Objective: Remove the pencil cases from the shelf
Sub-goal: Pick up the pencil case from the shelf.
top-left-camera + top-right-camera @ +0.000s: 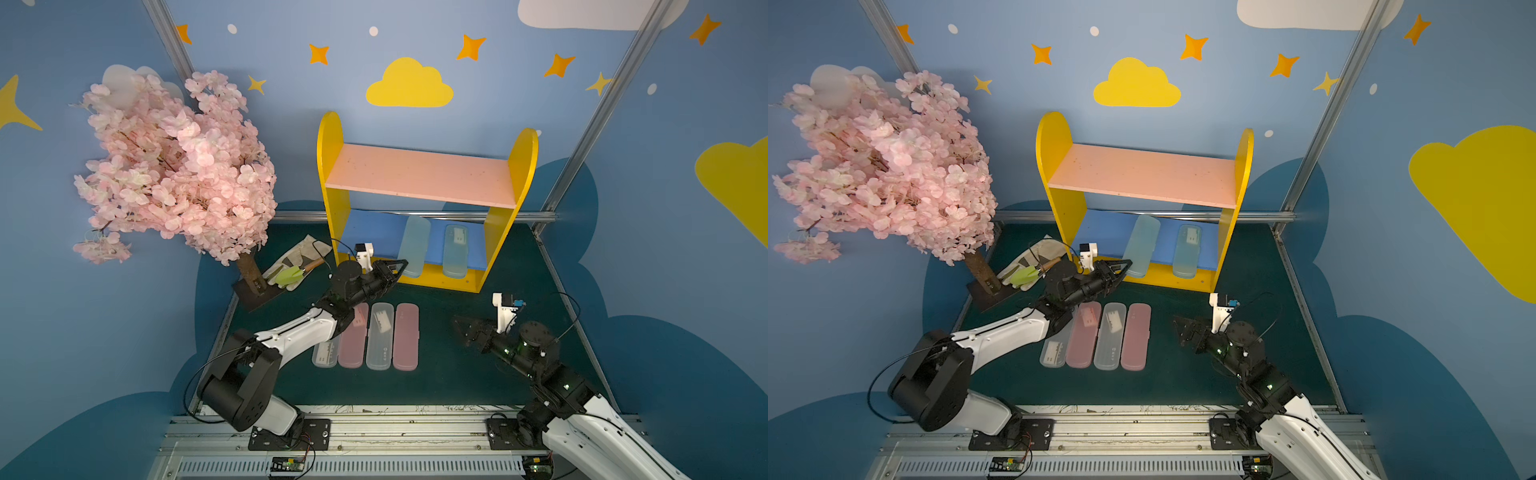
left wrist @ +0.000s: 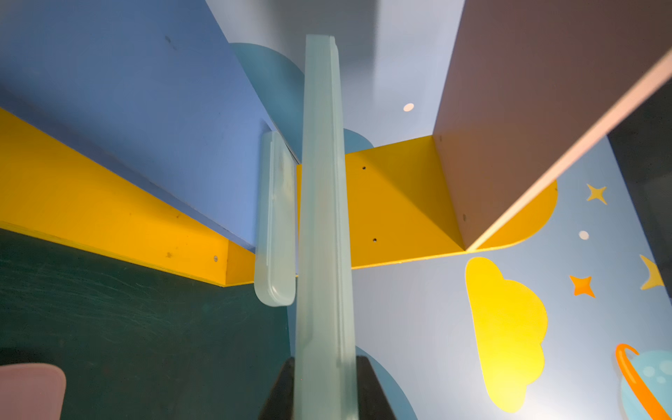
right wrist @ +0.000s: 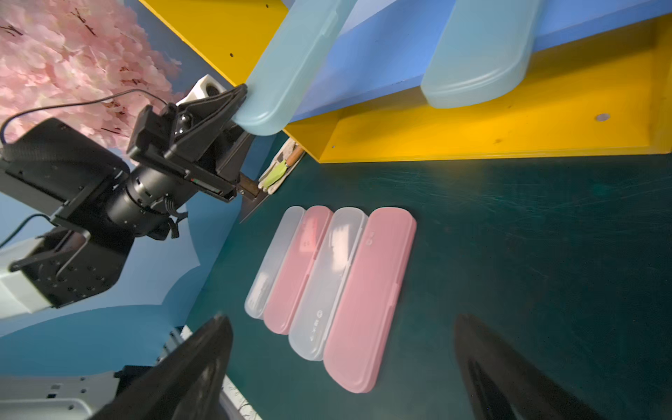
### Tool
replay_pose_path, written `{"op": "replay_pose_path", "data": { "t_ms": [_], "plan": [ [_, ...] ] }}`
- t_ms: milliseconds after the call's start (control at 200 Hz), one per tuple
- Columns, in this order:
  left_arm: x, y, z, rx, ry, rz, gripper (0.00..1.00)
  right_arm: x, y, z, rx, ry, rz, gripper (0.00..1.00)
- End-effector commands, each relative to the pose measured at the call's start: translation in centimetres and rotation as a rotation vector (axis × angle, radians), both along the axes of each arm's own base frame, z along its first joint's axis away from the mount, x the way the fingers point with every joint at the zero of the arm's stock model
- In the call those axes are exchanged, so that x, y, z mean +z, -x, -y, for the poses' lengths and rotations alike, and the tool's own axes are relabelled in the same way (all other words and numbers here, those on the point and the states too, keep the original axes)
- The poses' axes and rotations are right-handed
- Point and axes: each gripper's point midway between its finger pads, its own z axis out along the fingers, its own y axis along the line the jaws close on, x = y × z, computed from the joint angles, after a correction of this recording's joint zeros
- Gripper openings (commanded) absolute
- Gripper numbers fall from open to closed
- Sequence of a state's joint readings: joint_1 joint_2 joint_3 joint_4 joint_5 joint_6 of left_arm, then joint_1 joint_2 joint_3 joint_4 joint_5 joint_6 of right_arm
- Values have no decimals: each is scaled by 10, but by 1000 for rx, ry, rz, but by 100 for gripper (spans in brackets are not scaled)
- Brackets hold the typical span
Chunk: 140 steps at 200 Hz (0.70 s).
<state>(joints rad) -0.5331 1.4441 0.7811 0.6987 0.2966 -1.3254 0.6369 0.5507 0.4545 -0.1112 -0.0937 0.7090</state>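
Pincer on the left arm (image 1: 402, 266) pinches a blue pencil case (image 1: 415, 243) on the shelf (image 1: 332, 166); right pincer (image 1: 461, 330) spread.

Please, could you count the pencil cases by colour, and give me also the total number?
pale blue pencil cases: 2
pink pencil cases: 2
frosted white pencil cases: 2
Total: 6
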Motion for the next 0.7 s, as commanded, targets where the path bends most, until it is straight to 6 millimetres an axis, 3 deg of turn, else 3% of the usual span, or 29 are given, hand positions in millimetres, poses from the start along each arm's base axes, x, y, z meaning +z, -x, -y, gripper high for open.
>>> {"op": "replay_pose_path", "data": {
  "t_ms": [0,410,556,576,696],
  "plan": [
    [26,29,-3,-70,49,73,3,46,0,-19,70,-169,41,99],
    [45,113,-37,-116,57,132,3,96,-14,-65,212,-385,-59,89],
    [50,128,-42,-129,69,155,3,102,-20,-80,260,-415,-81,86],
    [50,129,-43,-132,71,158,3,114,-20,-82,273,-428,-62,85],
    [55,134,-42,-145,79,176,3,123,-20,-95,326,-437,-60,83]
  ]
}}
